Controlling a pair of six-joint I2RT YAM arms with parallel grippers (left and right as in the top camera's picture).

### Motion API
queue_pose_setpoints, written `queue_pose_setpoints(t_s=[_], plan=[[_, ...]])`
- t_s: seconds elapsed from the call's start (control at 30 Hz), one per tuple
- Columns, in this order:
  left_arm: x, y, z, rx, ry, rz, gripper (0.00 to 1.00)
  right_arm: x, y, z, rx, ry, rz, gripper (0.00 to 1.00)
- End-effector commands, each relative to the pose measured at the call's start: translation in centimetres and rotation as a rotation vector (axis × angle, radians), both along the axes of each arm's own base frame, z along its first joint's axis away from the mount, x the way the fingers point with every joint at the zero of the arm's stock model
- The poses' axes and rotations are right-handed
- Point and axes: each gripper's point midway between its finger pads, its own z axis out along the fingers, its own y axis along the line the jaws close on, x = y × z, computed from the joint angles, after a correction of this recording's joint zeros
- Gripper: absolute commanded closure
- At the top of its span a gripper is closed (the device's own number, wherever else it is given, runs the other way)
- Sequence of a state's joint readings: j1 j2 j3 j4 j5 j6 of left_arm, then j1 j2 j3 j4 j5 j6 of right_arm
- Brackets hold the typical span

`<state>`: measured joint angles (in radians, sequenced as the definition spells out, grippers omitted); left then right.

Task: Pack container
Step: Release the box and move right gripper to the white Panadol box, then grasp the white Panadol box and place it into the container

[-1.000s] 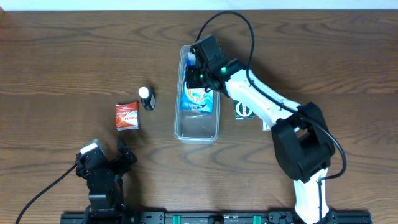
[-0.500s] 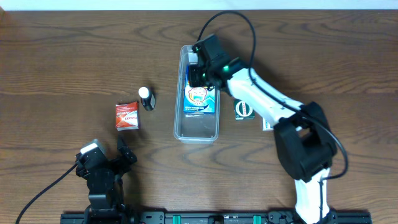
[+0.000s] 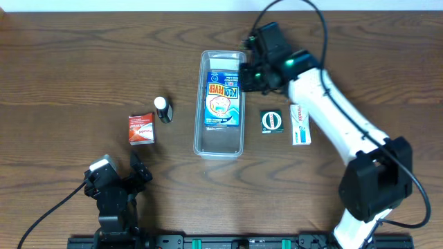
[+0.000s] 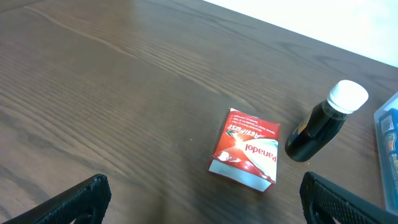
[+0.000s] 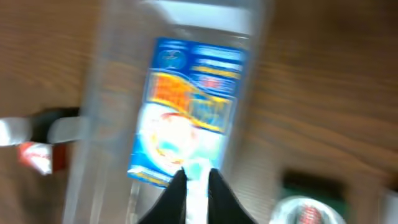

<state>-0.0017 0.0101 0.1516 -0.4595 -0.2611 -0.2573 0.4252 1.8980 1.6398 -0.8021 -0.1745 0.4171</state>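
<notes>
The clear container point(image 3: 220, 149) stands lengthwise at the table's middle. A blue carton point(image 3: 223, 97) lies flat inside it, towards its far end. My right gripper point(image 3: 248, 72) hovers just right of the container's far end, empty, its jaws a narrow gap apart. In the blurred right wrist view the gripper point(image 5: 196, 175) is above the near edge of the carton point(image 5: 186, 112) and the container's wall point(image 5: 99, 112). My left gripper point(image 3: 135, 173) rests open and empty at the front left; in the left wrist view the gripper point(image 4: 202, 190) has bare table between its fingers.
A red Panadol box point(image 3: 141, 128) and a dark bottle with a white cap point(image 3: 163, 109) lie left of the container; both show in the left wrist view, the box point(image 4: 245, 148) and the bottle point(image 4: 323, 124). A green-black box point(image 3: 272, 122) and a white box point(image 3: 300, 124) lie to its right.
My right gripper has pushed down the blue carton, which now lies flat in the container, and has moved right, off the container. The left arm has not moved.
</notes>
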Motion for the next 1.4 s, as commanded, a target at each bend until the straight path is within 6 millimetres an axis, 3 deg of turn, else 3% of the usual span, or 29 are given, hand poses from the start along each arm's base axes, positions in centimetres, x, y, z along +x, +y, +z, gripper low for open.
queue_pose_setpoints(t_s=[0.0, 0.1, 0.23, 0.5, 0.77, 1.13, 1.23, 1.37], plan=[[-0.1, 0.1, -0.8, 0.009, 0.019, -0.001, 0.02, 1.4, -6.2, 2.3, -0.030, -0.031, -0.138, 0.76], [-0.1, 0.1, -0.8, 0.009, 0.019, -0.001, 0.02, 0.6, -10.9, 2.7, -0.057, 0.020, -0.228, 0.53], [-0.1, 0.1, -0.8, 0.009, 0.019, -0.001, 0.02, -2.0, -16.1, 0.0, -0.171, 0.170, -0.299, 0.25], [-0.1, 0.1, -0.8, 0.009, 0.019, -0.001, 0.02, -6.5, -17.6, -6.9, -0.302, 0.322, -0.250, 0.16], [-0.1, 0.1, -0.8, 0.009, 0.019, -0.001, 0.02, -7.3, -15.7, -11.0, -0.328, 0.276, -0.179, 0.14], [-0.1, 0.1, -0.8, 0.009, 0.019, -0.001, 0.02, -8.8, -16.1, -13.8, -0.351, 0.284, -0.222, 0.36], [-0.1, 0.1, -0.8, 0.009, 0.019, -0.001, 0.02, -8.7, -16.1, -13.9, -0.347, 0.279, -0.231, 0.48], [-0.1, 0.1, -0.8, 0.009, 0.019, -0.001, 0.02, -7.4, -15.7, -12.6, -0.322, 0.228, -0.236, 0.52]])
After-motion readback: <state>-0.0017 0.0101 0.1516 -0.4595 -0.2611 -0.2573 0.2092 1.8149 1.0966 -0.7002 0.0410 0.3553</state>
